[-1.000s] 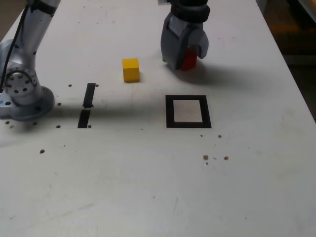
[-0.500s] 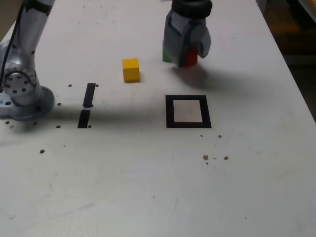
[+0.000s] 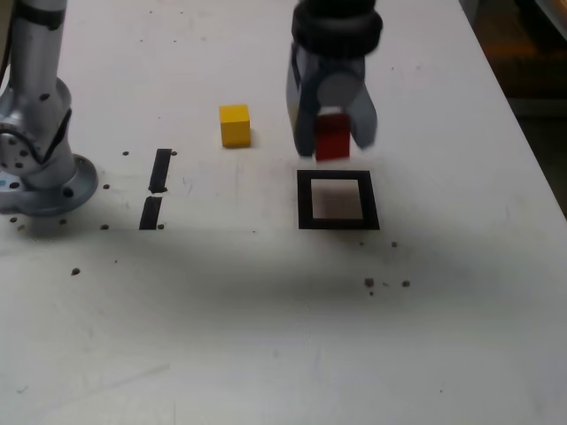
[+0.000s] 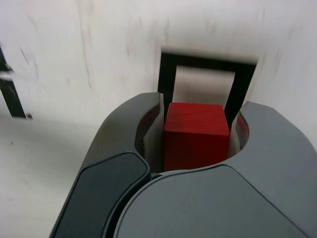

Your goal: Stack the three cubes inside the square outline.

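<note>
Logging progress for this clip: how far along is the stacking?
Nothing is stacked: the outline is empty. The gripper is shut on the red cube, held by the outline's far edge. The yellow cube sits untouched on the table; no green cube shows.

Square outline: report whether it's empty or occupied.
Empty. The outline frames only bare pale table; the red cube is gripped in the end effector above its far edge.

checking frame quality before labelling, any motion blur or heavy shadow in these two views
Exterior view: the hand and its red cube are smeared by motion, the yellow cube stays sharp, and a broad soft shadow crosses the table. Wrist view: the red cube is crisp, while the square outline and table behind it are streaked.
</note>
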You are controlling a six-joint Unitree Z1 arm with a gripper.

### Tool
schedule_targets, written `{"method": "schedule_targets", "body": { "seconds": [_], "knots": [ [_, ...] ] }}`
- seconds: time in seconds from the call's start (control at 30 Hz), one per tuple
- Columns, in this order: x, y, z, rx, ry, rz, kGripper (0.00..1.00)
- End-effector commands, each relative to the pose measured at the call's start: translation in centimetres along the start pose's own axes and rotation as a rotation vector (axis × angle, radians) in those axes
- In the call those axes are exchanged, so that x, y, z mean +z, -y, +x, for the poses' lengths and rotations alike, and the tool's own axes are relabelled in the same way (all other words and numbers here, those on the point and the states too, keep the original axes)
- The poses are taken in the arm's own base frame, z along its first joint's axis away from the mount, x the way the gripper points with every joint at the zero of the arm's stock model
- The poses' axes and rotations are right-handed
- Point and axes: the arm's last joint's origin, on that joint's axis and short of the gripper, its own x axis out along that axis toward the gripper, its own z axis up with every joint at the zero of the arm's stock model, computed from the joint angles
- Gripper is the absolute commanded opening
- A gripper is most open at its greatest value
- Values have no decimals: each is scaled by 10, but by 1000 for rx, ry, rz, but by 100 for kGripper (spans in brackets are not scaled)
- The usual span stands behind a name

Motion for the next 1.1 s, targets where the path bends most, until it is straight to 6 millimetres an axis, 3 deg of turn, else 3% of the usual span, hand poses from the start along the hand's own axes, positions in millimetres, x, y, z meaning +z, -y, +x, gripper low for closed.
{"method": "schedule_targets", "body": {
  "seconds": [0.0,0.27,0.87,1.07],
  "knots": [
    [5,15,10,0,-22,28,26],
    [20,27,38,4,-62,43,26],
    [25,5,58,29,-73,-12,26],
    [24,2,62,29,-88,-22,38]
  ]
}}
